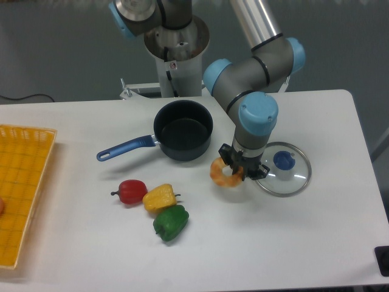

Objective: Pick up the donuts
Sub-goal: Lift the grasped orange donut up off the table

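Observation:
The donut point(222, 173) is an orange-tan ring with cream patches, hanging tilted just above the white table, right of the pan. My gripper point(238, 168) comes down from above and is shut on the donut's right side. Its fingers are mostly hidden under the black wrist flange and the blue-capped joint.
A dark pan point(182, 129) with a blue handle stands left of the gripper. A glass lid point(283, 168) with a blue knob lies just right of it. Red point(131, 191), yellow point(159, 197) and green point(171, 222) toy peppers sit front left. A yellow basket point(21, 182) is at the left edge.

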Motion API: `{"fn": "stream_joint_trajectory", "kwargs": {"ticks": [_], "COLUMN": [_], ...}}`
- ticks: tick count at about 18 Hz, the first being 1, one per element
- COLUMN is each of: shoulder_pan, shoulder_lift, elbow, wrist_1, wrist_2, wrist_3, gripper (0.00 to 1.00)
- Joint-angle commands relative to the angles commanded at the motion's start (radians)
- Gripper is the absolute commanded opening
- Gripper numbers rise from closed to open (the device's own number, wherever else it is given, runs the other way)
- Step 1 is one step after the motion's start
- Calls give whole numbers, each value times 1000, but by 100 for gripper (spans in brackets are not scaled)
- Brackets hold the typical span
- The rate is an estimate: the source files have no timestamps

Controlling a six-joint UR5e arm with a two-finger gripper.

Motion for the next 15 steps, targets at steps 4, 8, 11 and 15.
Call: {"fn": "stream_joint_trajectory", "kwargs": {"ticks": [4,8,11,15], "shoulder_pan": [6,18,20,23], "shoulder_lift": [11,21,23,25], "elbow": [25,48,57,57], "wrist_1": [-31,-67,-81,-81], "wrist_2": [3,5,5,5], "wrist_3": [3,21,23,21], "gripper": [34,35,34,34]}}
